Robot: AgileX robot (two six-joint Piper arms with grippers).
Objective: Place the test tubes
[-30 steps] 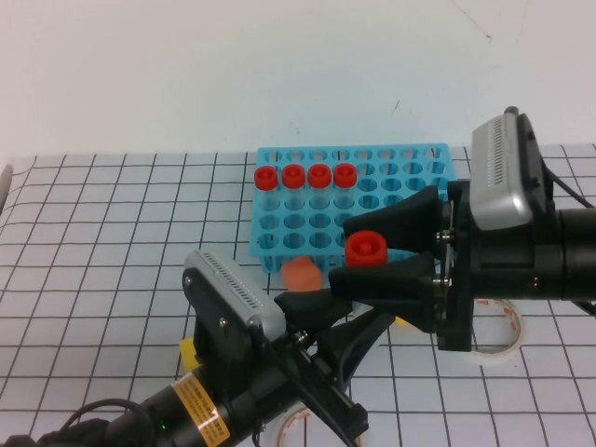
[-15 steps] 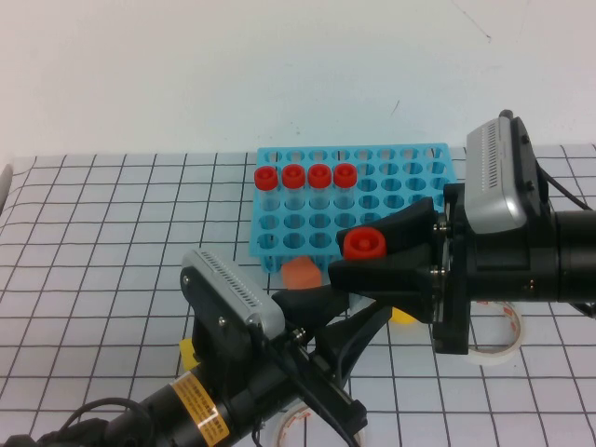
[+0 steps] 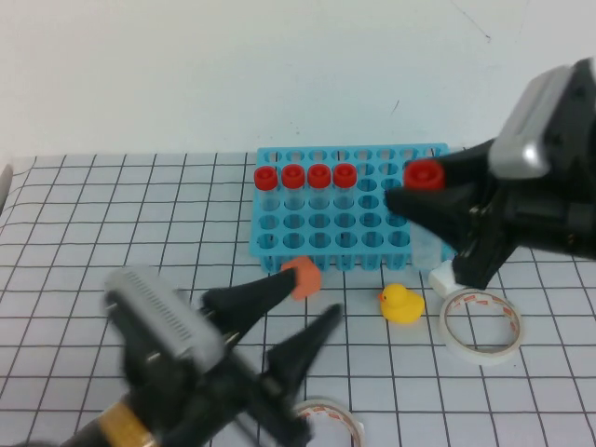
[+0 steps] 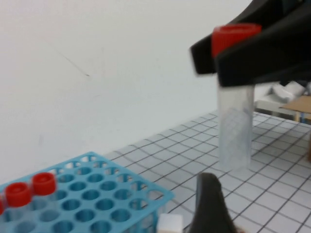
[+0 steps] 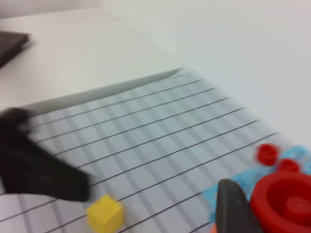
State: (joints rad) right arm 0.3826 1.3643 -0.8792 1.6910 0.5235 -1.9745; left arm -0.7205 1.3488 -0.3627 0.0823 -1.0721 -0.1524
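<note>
Red-capped tube (image 3: 424,174) clamped in right tool (image 3: 413,187)

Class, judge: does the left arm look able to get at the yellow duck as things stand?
Probably yes: the open left gripper hovers near the yellow duck, with nothing lying between them. The right gripper, holding a test tube, is over the rack.

The high view looks down from the robot's side across the gridded table (image 3: 93,242) toward the far wall. In it the blue rack (image 3: 317,233) sits near 12 o'clock, the left gripper (image 3: 305,300) at 7 and the right gripper (image 3: 417,191) at 2. The left wrist view sits low and close, facing the wall and tilted up at the test tube (image 4: 234,126). The right wrist view hugs that tube's top, looking across the table. All three views share the rack and the tube.
</note>
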